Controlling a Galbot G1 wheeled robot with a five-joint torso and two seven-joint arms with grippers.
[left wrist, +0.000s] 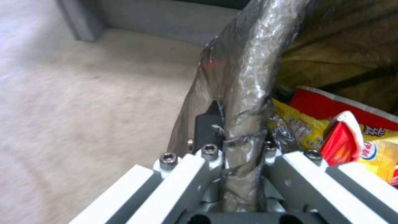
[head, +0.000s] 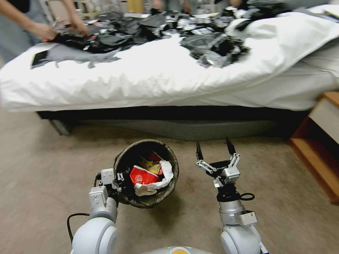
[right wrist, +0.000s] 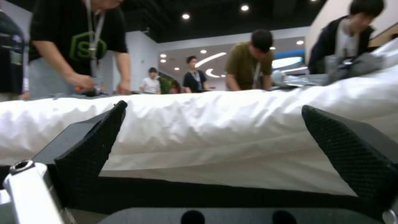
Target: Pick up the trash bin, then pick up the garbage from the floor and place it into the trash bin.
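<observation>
In your head view, the trash bin [head: 146,173] is near the robot, left of centre, above the beige carpet [head: 42,169], with its dark bag folded over the rim. Your left gripper [head: 118,181] grips the bin's left rim. Inside the bin lies garbage [head: 148,173]: red and yellow wrappers and white crumpled tissue. Your right gripper [head: 215,150] hovers just right of the bin, apart from it, its two black fingers spread wide and holding nothing. Farther off stands a bed with white bedding [head: 159,77], with grey-black foil bags [head: 212,49] piled on it. In your left wrist view, the left gripper [left wrist: 242,137] has its jaws pinching the bag-covered rim of the trash bin [left wrist: 244,77], one finger outside the wall and one inside; red and yellow garbage [left wrist: 344,130] lies just beside the inner finger. In your right wrist view, the right gripper [right wrist: 211,140] has its fingers [right wrist: 89,143] wide apart, pointing at the white bedding [right wrist: 215,124].
</observation>
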